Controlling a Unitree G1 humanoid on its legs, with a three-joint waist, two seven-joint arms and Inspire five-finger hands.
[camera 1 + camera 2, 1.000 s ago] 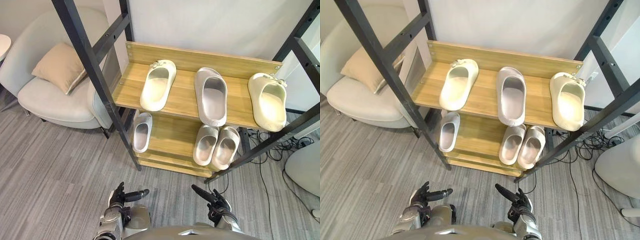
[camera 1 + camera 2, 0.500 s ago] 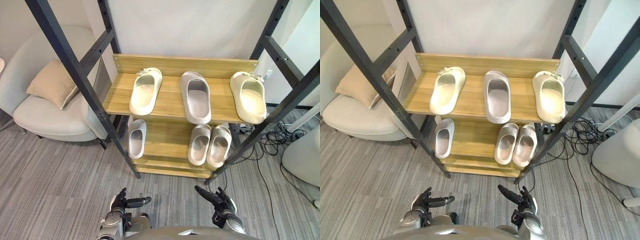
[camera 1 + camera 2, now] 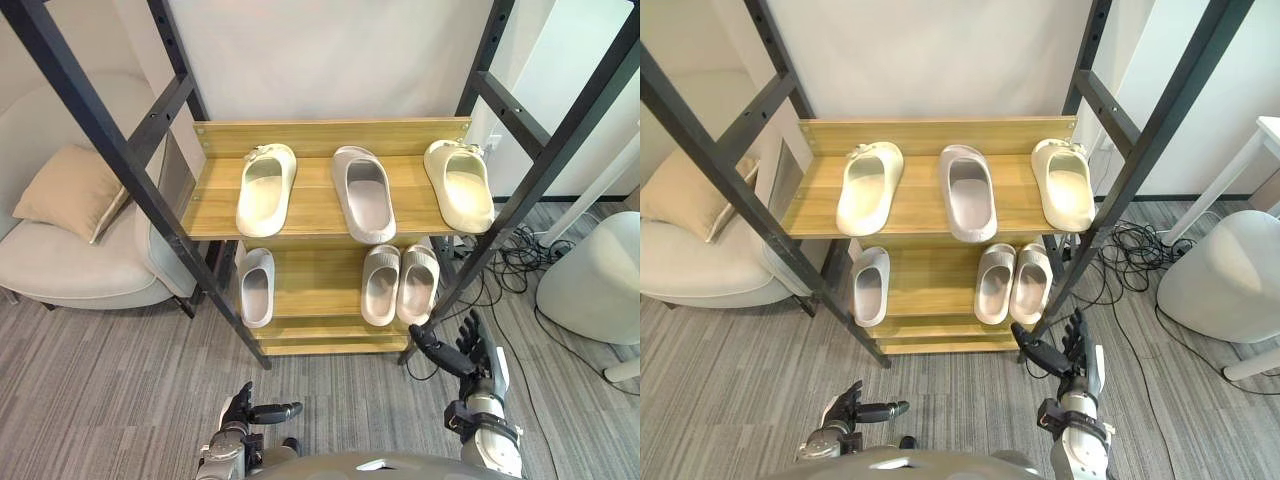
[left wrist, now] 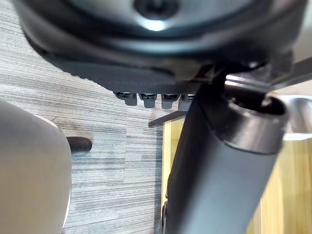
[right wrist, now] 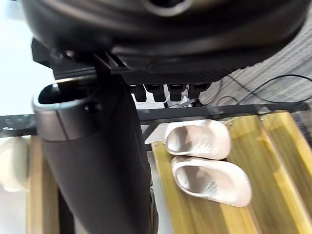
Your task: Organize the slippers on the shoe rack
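Right hand [image 3: 470, 352], lower right of frame: fingers spread, empty, just beside dark front post [image 3: 540, 170]. Left hand [image 3: 245, 412], bottom centre: fingers loose, empty. All slippers on shoe rack [image 3: 310, 210]; top shelf, grey slipper [image 3: 364, 193] between cream slippers [image 3: 265, 188]. Risk: reach toward lower pair [image 3: 400, 284] clips post, or knocks pair off front edge.

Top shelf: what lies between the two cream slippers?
A grey slipper, flanked by the left cream slipper and right cream slipper, in both eye views.
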